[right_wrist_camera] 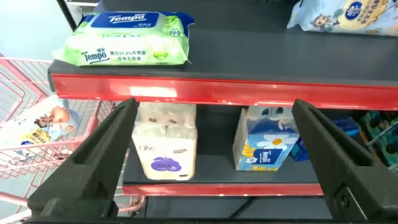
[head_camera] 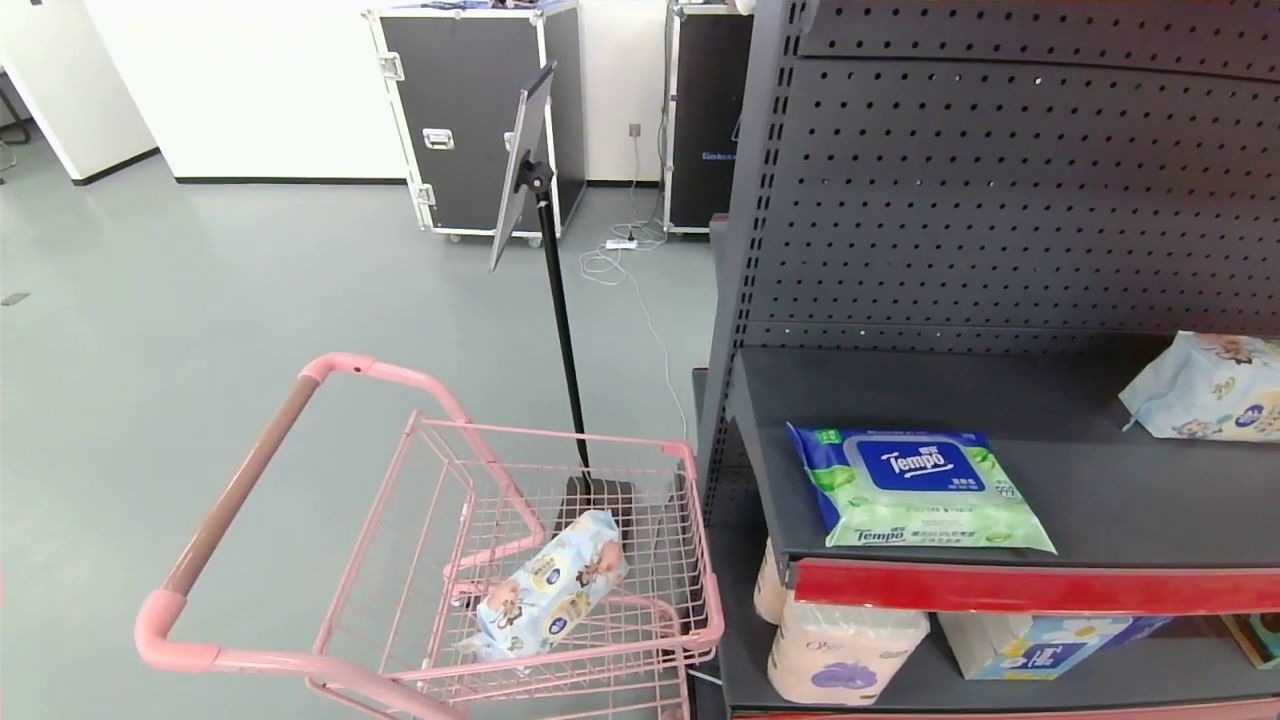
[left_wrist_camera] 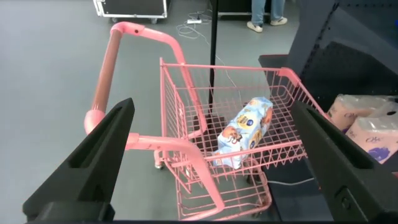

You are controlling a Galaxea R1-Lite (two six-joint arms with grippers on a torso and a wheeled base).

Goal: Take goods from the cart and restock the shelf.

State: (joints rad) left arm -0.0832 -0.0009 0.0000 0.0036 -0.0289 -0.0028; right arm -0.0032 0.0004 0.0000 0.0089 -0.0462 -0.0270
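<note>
While both grippers hung released with nothing between their jaws, the blue patterned pack of wipes (head_camera: 553, 585) lay on its side in the basket of the pink cart (head_camera: 240, 470), leaning toward the wire wall nearest the shelf (head_camera: 1100, 480). The left gripper (left_wrist_camera: 212, 111) was above the cart's handle end, its black fingers (left_wrist_camera: 102, 162) spread wide. The pack sat framed between them, well beyond and below their tips and clear of both.

The right gripper (right_wrist_camera: 214, 106) faced the shelf's red front edge (right_wrist_camera: 249, 90), its jaws likewise wide apart. Beyond them on the lower board stood a wrapped bundle of toilet rolls (right_wrist_camera: 165, 149) and, just beside it, a blue tissue box (right_wrist_camera: 267, 140), each nearer to one finger than the other and neither touched.

Above the red edge a green pack (head_camera: 915, 485) lay flat near the front of the upper board. A pale blue pack (head_camera: 1205, 390) rested well apart from it, farther back.

Past the cart rose a thin black stand (head_camera: 560, 300) carrying a tilted panel.
</note>
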